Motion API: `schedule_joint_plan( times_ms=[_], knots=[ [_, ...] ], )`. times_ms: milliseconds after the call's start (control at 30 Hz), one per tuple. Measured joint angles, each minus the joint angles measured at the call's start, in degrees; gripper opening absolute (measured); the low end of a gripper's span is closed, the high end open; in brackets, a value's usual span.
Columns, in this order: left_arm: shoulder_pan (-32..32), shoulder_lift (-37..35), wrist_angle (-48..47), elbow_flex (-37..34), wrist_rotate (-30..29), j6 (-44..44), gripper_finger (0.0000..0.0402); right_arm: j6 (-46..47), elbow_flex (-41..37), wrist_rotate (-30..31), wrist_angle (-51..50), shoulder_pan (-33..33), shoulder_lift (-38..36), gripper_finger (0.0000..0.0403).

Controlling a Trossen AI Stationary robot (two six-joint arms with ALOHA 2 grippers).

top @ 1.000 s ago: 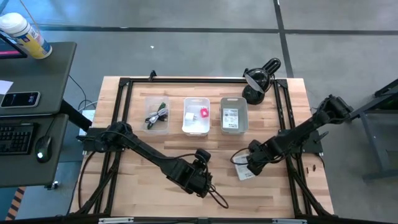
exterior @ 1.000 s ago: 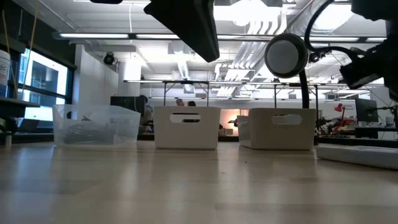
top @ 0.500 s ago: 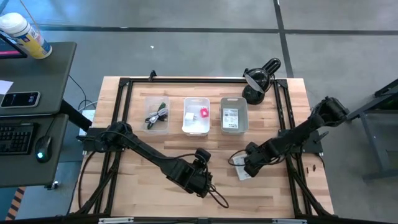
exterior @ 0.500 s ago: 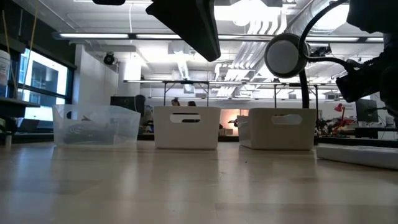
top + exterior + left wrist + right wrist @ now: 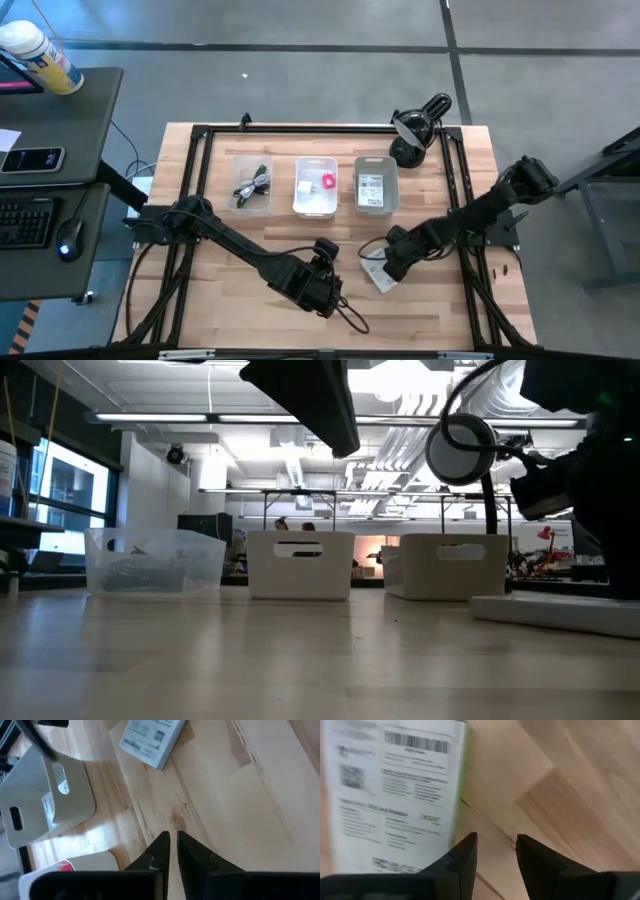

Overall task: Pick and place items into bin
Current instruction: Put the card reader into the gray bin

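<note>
Beside the bins, already holding a cable, small pieces and one packet, lies the last packet; my right pincer hovers there, fingers apart, nothing gripped; my left pincer waits nearby, nearly together.

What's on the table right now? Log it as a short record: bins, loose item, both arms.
left bin: clear, holds black cable and green pen
middle bin: white, holds small white cube and tiny pink piece
right bin: holds one white printed card
loose item: white printed packet flat on the table, outside the bins
right gripper: at the packet, fingers apart, nothing held
left gripper: near the table's front, fingers nearly closed, empty
</note>
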Motion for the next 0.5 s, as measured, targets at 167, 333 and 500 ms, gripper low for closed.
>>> schedule_joint_plan(
  times_ms=[167, 333, 500],
  knots=[
    [0.6, 0.0, 1.8, -0.4, 3.2, -4.5, 0.0023, -2.1, 0.0, -0.1, 3.3, -1.7, 0.0, 0.0128],
    [0.7, 0.1, 7.6, -2.3, 8.3, -5.7, 0.0023, -3.4, 0.4, -0.5, 4.6, -2.0, 0.0, 0.0128],
    [0.7, 0.1, 20.8, -5.0, 14.7, -2.6, 0.0023, -4.7, 1.0, -2.0, 4.4, -2.0, 0.0, 0.0128]
  ],
)
